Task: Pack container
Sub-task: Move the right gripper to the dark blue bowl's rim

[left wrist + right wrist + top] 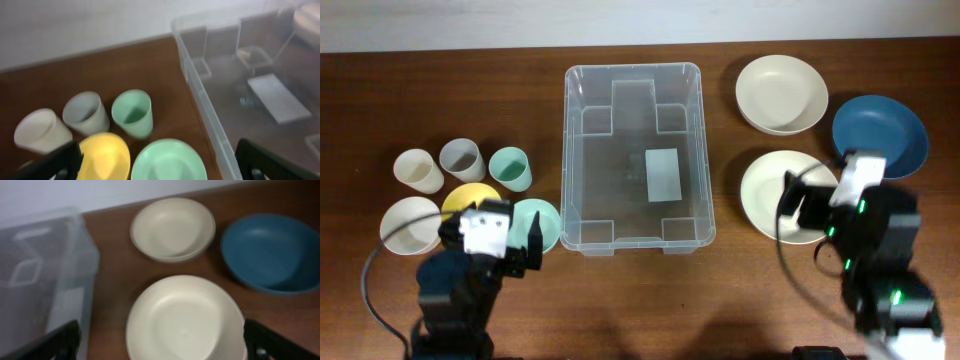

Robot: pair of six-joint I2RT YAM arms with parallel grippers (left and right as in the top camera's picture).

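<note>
Standing near the worktop's left edge are three cups (462,159). Closer to the front edge sit a white bowl (408,224), a yellow bowl (470,196) and a green bowl (546,220), with the left jaws spread wide and empty above these. The clear container (605,180) sits mid-worktop. Toward the right edge lie a cream bowl (782,93), a blue bowl (882,128) and a cream plate (765,190), the right jaws wide and empty over the plate.

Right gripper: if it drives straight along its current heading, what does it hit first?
Probably the near cream plate, centred between the right gripper's open jaws. The cream bowl lies beyond it. Depth is unclear, so this is only likely.
</note>
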